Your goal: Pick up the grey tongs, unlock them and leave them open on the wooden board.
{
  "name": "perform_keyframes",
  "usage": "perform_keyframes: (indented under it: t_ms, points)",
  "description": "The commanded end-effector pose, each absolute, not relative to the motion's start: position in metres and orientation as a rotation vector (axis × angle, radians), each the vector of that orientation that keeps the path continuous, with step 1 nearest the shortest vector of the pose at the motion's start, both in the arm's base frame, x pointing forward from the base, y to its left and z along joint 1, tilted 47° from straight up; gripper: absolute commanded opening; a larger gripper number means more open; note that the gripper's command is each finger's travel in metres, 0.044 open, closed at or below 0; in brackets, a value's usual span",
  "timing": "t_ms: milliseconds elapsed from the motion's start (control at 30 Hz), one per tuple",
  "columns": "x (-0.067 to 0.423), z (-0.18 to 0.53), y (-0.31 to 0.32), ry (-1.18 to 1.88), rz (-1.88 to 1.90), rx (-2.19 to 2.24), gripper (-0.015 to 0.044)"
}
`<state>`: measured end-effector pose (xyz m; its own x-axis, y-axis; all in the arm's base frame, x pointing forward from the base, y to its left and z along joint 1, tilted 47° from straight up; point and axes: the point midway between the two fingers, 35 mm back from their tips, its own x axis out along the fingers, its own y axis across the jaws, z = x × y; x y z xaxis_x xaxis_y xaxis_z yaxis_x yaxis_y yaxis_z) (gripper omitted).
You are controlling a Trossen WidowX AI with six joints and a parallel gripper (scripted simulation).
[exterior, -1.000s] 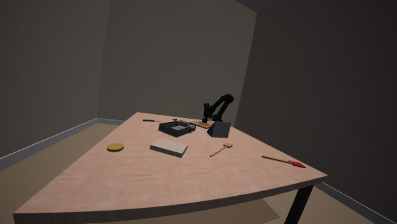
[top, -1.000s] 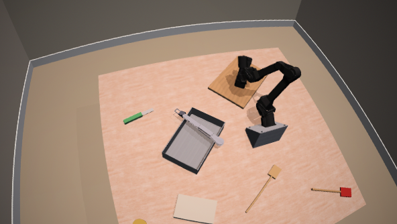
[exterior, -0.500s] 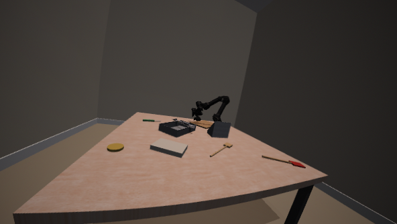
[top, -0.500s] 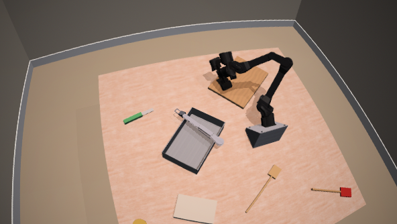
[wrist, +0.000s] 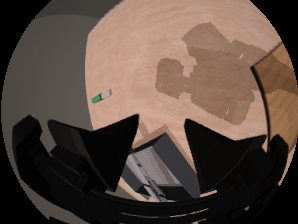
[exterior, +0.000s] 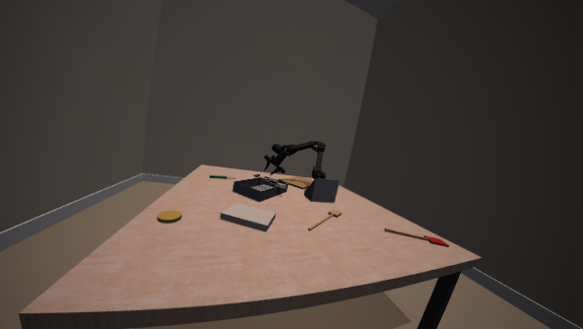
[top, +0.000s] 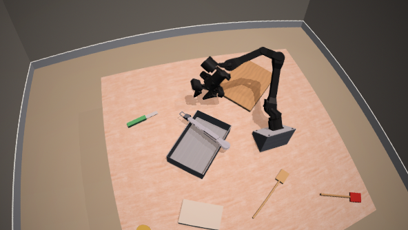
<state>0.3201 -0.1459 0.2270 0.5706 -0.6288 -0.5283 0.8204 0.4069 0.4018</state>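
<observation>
On the table [top: 145,165] we see our gripper [top: 204,93] hovering half open, empty; tongs [top: 204,130] lie across the tin [top: 179,163] below its fingers.

The single black arm [top: 276,79] rises from its grey base [top: 273,138] at the right of centre in the top view, bends at a high elbow near the upper right, and stretches leftward toward the upper middle of the frame. Its wrist tips down, so the gripper [top: 204,92] hangs in the air with its fingers pointing downward. The fingers stand partly apart with nothing between them, filling the lower half of the wrist view as two dark wedges.
</observation>
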Motion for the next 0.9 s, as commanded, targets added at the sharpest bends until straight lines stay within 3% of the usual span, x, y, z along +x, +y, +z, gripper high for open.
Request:
perform_keyframes:
  t_ms: [0, 167, 367, 867]
  points:
    - [0.341, 0.205, -0.105, 0.54, -0.797, 0.556, 0.026]
    - [0.352, 0.192, -0.08, 0.658, -0.699, 0.474, 0.026]
    - [0.348, 0.159, -0.044, 1.026, -0.562, 0.194, 0.026]
    - [0.347, 0.149, -0.034, 1.044, -0.554, 0.181, 0.026]
